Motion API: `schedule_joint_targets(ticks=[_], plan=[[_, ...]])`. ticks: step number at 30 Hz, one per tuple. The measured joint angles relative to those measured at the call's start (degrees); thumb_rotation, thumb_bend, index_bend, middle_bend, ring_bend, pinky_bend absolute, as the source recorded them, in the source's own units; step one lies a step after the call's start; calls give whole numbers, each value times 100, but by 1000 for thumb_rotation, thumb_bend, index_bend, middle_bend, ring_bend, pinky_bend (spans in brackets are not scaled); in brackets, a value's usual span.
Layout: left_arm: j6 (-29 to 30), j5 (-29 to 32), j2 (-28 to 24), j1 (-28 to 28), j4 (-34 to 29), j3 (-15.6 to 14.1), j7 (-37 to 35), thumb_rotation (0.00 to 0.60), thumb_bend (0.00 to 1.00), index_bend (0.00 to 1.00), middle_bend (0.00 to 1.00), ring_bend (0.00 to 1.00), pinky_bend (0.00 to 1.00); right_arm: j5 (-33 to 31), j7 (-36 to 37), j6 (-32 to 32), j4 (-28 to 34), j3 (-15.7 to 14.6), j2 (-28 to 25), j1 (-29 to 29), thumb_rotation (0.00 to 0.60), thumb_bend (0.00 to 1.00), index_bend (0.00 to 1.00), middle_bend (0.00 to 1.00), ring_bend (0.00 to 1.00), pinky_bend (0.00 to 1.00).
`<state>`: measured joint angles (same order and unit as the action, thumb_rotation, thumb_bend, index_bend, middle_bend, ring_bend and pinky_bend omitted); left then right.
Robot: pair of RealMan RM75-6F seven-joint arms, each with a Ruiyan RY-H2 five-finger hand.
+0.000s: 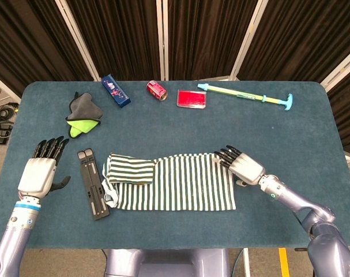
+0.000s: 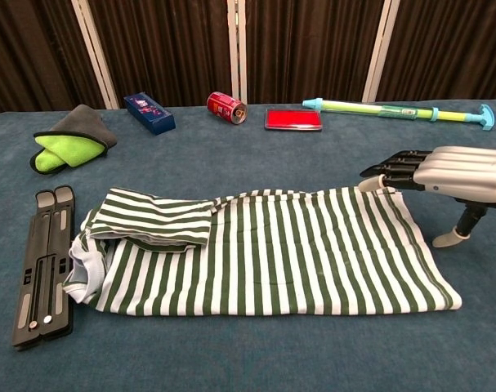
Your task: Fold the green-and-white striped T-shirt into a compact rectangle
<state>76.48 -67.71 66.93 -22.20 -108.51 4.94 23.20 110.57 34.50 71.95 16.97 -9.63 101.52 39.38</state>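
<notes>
From the head view, the striped T-shirt (image 1: 172, 181) lies half-folded mid-table; the right hand (image 1: 242, 165), fingers extended and empty, hovers over its hem corner. The left hand (image 1: 40, 171) waits open.

From the chest view, a shallow pinch there could drag the whole shirt.

Soft cloth T-shirt (image 1: 175, 182), matt tablecloth (image 1: 278, 138)

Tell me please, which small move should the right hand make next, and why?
Probably lower the right hand and pinch the T-shirt at its far right corner. The hand hovers open over that corner, holding nothing, and the shirt lies in a long strip not yet folded across.
</notes>
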Motion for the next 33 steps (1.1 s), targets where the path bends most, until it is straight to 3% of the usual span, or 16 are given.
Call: schedule_joint_targets(ticks=[15, 33], plan=[[-74, -46, -17, 34, 4, 39, -32, 600, 277, 0, 0, 0, 0, -125, 96, -163, -282, -266, 284, 79, 600, 0, 113, 1, 0, 0], [-137, -92, -28, 55, 7, 64, -62, 600, 277, 0, 0, 0, 0, -423, 218, -9, -168, -153, 430, 237, 600, 0, 119, 15, 0, 0]])
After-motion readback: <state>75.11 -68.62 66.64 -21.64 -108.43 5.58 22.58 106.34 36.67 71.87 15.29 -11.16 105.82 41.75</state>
